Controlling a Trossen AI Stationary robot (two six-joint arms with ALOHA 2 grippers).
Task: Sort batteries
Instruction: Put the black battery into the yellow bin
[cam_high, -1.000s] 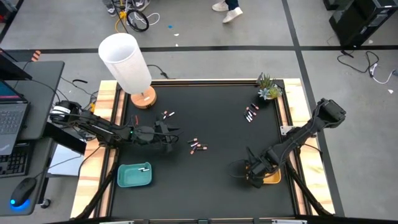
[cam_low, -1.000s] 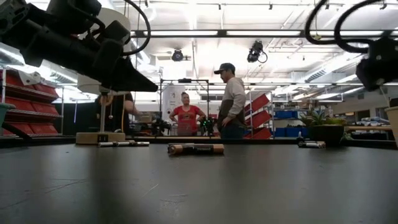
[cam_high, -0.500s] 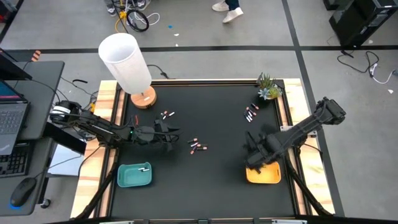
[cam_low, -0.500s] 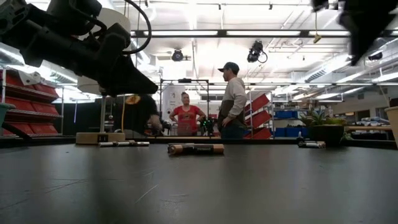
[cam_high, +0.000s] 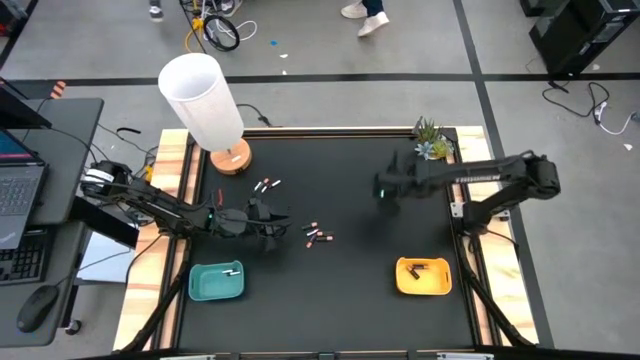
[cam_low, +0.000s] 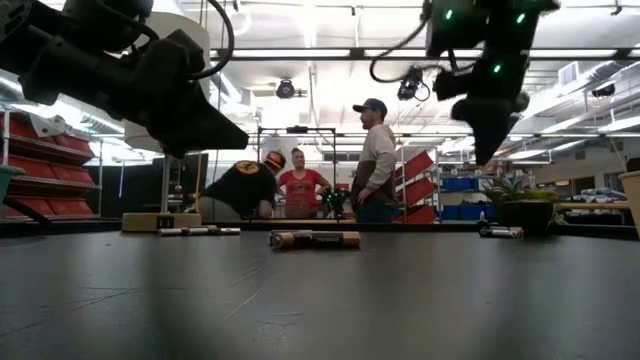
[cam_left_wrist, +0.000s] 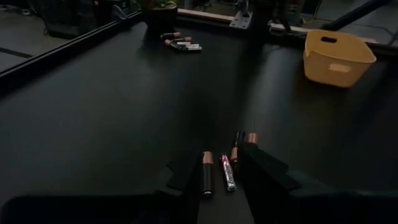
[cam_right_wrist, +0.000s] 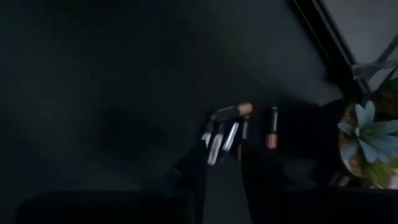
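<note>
Battery sorting is mid-way: the teal tray (cam_high: 216, 282) near the left front of the bench (cam_high: 350, 290) holds one pale battery, and the yellow tray (cam_high: 423, 276) at the right front holds two dark batteries. Loose batteries lie in three clusters: one pair (cam_high: 267, 185) near the lamp (cam_high: 205, 105), a centre cluster (cam_high: 317, 236), and a far-right cluster (cam_high: 404, 182) just beside the small potted plant (cam_high: 430, 140).

The right pincer (cam_high: 387, 187) hangs over the far-right cluster, its fingers parted with nothing between them; in its wrist view several batteries (cam_right_wrist: 227, 130) lie just past the fingertips. The step in hand looks like the reach for a new battery from this group. The next move calls for lowering onto a single battery, which is delicate because they lie touching or nearly so.

The left pincer (cam_high: 272, 227) sits low beside the centre cluster, open and empty; its wrist view shows several batteries (cam_left_wrist: 214, 173) lying between its fingers (cam_left_wrist: 264, 168). It likely needs only to close on one, not all.
</note>
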